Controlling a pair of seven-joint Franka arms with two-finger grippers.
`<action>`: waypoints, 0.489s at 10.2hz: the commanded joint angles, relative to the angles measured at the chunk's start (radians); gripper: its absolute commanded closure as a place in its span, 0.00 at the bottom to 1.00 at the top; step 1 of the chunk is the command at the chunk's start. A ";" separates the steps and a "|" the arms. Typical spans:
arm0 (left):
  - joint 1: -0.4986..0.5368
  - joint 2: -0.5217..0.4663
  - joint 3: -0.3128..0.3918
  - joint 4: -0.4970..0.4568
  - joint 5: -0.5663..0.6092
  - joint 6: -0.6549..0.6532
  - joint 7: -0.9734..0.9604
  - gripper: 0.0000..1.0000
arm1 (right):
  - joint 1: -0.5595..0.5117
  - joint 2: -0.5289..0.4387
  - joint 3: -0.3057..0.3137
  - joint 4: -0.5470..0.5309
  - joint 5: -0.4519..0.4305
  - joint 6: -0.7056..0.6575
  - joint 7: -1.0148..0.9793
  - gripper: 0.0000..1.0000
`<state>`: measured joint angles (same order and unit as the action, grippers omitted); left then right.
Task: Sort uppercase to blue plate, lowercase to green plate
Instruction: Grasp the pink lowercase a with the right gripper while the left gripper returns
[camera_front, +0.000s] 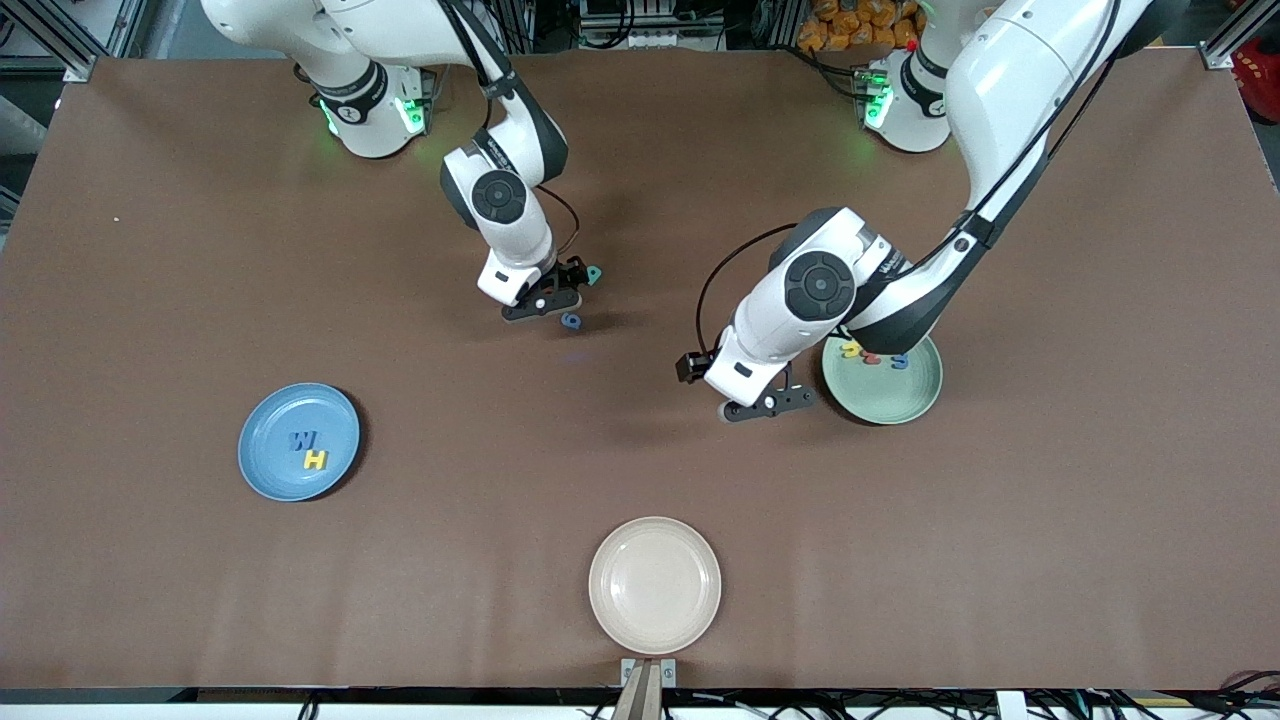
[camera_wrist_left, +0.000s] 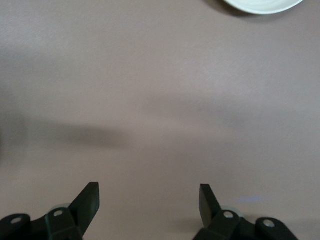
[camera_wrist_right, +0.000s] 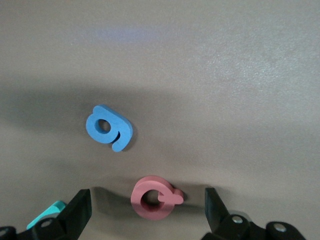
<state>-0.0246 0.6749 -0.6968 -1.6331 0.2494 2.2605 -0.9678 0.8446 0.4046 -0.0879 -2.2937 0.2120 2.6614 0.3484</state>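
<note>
- While the red Q (camera_wrist_right: 155, 197) lies flat on the table (camera_front: 200, 250), it is straddled by the spread fingers of the right gripper (camera_wrist_right: 145, 210), untouched.
- Blue g (camera_wrist_right: 109, 127) is seen just beside the Q; teal R (camera_wrist_right: 47, 214) at one finger.
- Blue W (camera_front: 302, 440) and yellow H (camera_front: 316, 460) are found on the blue plate (camera_front: 265, 465).
- Three small letters are seen on the green plate (camera_front: 900, 395), partly hidden.
- Left gripper (camera_wrist_left: 149, 200) is held spread, empty, beside the green plate.
- Cream plate (camera_front: 655, 585) sits nearest the front camera.

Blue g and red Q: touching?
Apart. The right wrist view shows bare table between the blue g and the red Q, which lies between the open right gripper's fingers.
</note>
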 joint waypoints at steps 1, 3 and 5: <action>-0.011 0.017 0.005 0.015 0.008 0.036 -0.003 0.11 | 0.010 -0.018 -0.006 -0.023 0.017 0.009 0.014 0.74; -0.015 0.020 0.007 0.013 0.008 0.037 -0.003 0.11 | 0.008 -0.013 -0.006 -0.033 0.017 0.038 0.014 1.00; -0.018 0.023 0.007 0.015 0.008 0.037 -0.008 0.11 | 0.005 -0.015 -0.006 -0.040 0.015 0.051 0.012 1.00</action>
<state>-0.0292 0.6895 -0.6968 -1.6328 0.2495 2.2897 -0.9677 0.8446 0.3889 -0.0912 -2.3039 0.2126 2.6766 0.3508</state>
